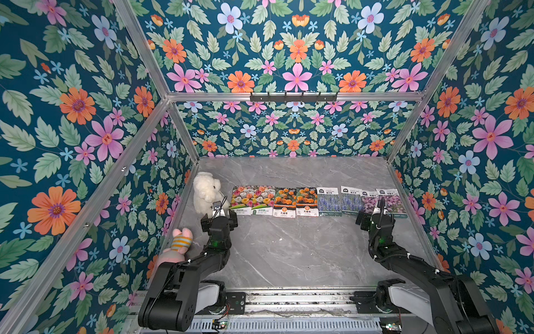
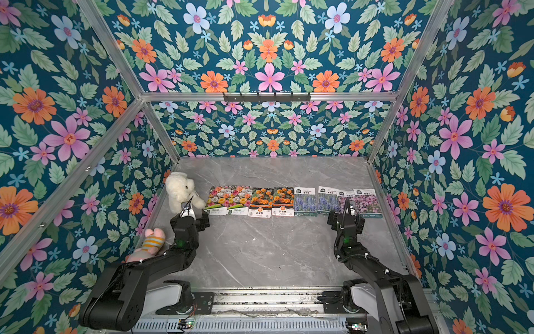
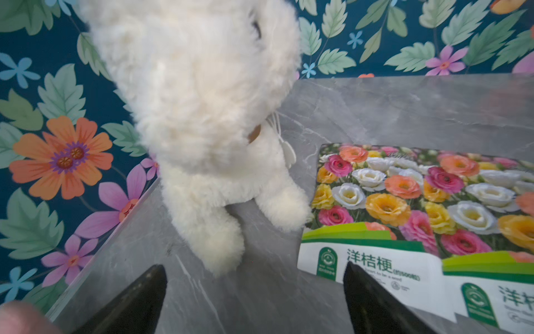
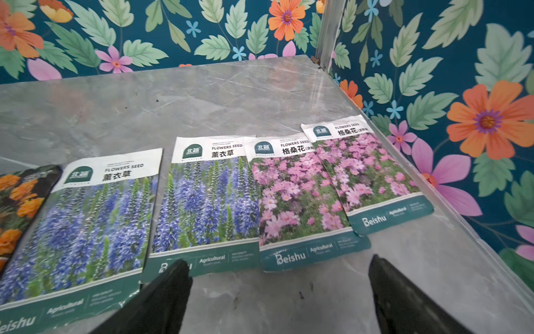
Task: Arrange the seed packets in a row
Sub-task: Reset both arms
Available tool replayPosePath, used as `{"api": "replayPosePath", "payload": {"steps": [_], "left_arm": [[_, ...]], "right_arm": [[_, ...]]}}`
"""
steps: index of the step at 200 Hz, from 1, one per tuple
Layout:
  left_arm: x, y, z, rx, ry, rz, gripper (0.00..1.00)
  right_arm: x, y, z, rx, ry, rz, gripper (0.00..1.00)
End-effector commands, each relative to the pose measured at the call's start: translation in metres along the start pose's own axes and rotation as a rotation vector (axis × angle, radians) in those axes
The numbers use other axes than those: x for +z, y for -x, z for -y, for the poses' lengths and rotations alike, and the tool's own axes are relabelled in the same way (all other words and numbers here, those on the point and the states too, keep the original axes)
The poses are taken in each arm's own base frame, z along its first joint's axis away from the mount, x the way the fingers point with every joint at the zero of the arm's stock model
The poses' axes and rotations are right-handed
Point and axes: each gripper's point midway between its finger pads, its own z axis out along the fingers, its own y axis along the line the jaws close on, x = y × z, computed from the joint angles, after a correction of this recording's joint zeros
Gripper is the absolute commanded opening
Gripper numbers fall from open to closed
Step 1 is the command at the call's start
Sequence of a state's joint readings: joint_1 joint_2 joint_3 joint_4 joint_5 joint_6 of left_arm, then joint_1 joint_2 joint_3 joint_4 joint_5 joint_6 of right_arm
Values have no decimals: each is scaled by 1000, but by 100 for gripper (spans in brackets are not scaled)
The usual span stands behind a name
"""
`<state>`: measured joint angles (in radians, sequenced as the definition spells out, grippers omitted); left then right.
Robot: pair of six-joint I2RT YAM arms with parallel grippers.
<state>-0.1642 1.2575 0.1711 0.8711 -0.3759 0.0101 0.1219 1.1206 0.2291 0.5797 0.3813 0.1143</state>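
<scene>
White plush toy (image 1: 205, 191) beside seed packets (image 1: 307, 201)

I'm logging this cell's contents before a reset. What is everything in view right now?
multicolour-bloom seed packets: two, mixed pink, orange and white; left end of the row
marigold seed packets: two, orange; next along the row
lavender seed packets: two, purple-blue; right of the marigolds
pink-flower seed packets: two, pink; right end, overlapping each other
white plush toy: one, white; beside the row's left end
pink plush toy: one, pink with striped top; at the table's left edge
hook rack: one, black; back-wall rail
table: one, grey marble; under everything
left gripper: one, black, open, empty; near the white plush toy
right gripper: one, black, open, empty; before the pink-flower seed packets
</scene>
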Motion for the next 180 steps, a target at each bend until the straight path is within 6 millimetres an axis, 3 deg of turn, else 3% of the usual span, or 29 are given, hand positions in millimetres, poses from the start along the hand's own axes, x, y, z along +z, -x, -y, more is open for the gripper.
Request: {"api": "replayPosePath", "payload": {"steps": [1, 41, 86, 153, 180], "left_arm": [[-3, 36, 16, -17, -110, 177, 99], [-1, 45, 15, -48, -157, 253, 100], [6, 35, 16, -64, -198, 251, 100], [25, 26, 16, -83, -199, 209, 100], [37, 24, 20, -73, -202, 159, 100]], "right_arm": [[1, 27, -19, 9, 134, 115, 99], [3, 30, -27, -20, 198, 143, 99], [9, 26, -33, -41, 242, 162, 99], [25, 13, -26, 7, 248, 153, 100], [40, 16, -14, 37, 155, 111, 100]]}}
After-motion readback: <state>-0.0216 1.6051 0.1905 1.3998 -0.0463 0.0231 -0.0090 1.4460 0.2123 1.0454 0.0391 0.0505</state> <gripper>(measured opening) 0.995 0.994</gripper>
